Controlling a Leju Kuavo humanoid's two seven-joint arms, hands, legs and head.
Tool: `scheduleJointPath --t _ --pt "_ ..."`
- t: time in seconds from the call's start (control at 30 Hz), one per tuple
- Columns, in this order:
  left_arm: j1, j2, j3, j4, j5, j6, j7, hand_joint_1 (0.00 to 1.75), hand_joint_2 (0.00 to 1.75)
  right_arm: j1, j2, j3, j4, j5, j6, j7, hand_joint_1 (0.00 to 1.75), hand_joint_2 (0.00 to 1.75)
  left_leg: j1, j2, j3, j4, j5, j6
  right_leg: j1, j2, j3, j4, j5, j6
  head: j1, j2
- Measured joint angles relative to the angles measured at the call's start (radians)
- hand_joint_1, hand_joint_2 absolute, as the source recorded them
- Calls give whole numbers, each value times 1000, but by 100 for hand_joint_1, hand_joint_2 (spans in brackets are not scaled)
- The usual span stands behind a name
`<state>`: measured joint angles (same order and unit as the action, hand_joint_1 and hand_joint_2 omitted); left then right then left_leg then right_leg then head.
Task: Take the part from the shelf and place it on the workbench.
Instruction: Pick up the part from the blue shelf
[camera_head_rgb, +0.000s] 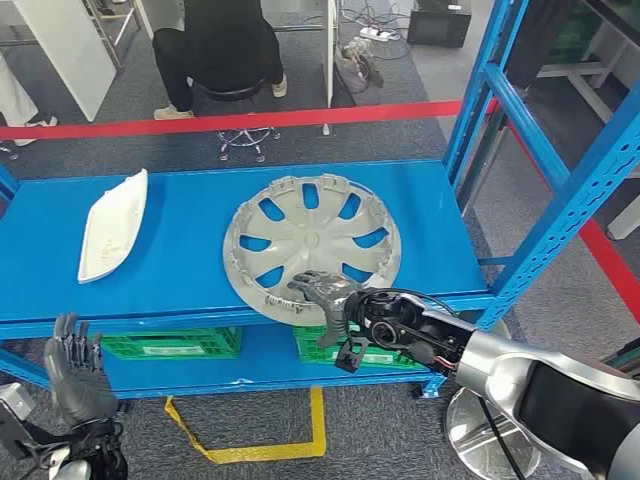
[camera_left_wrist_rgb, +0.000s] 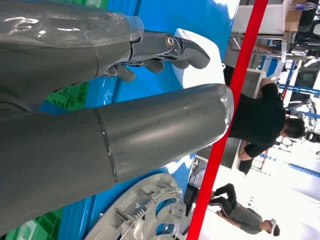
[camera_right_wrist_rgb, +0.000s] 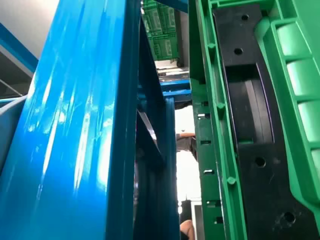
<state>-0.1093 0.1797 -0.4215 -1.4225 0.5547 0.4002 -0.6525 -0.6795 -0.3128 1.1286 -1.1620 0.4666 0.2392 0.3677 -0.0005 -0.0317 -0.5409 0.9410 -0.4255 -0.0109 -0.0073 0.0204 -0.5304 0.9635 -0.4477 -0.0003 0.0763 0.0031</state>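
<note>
Now silver wheel cover (camera_head_rgb: 312, 243) flat on blue shelf (camera_head_rgb: 189, 220), right robot hand (camera_head_rgb: 326, 296) gripping its near rim

Grey carpet floor (camera_head_rgb: 528, 210) crossed by red tape (camera_head_rgb: 226, 122), yellow tape (camera_head_rgb: 317, 425) nearer.

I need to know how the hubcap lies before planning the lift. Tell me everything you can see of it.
The hubcap is a round, silver-grey disc that looks like plastic, with spokes and wedge-shaped openings around a solid centre. It lies flat on the blue shelf, inner side up, clips and a wire ring showing at its rim, near the front edge. The right robot hand rests its fingers on the near rim; whether it grips is unclear.
</note>
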Motion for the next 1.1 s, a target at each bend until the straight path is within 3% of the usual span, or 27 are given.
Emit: scheduleJointPath --t 0.57,1.03,1.1 --pt "0 0 0 0 2 0 -1 0 0 1 -5 20 37 154 -21 -21 0 175 0 -1 0 0 0 1 0 -2 0 0 0 0 0 0" --pt "0 0 0 0 5 10 -9 0 0 5 17 34 181 381 -193 -126 0 175 0 -1 2 0 1 1 0 -3 3 -1 1 1 0 0" --pt "0 0 0 0 5 8 -9 0 0 5 24 34 201 392 -210 -133 87 175 0 -1 3 0 1 2 0 -3 4 -2 0 1 0 0"
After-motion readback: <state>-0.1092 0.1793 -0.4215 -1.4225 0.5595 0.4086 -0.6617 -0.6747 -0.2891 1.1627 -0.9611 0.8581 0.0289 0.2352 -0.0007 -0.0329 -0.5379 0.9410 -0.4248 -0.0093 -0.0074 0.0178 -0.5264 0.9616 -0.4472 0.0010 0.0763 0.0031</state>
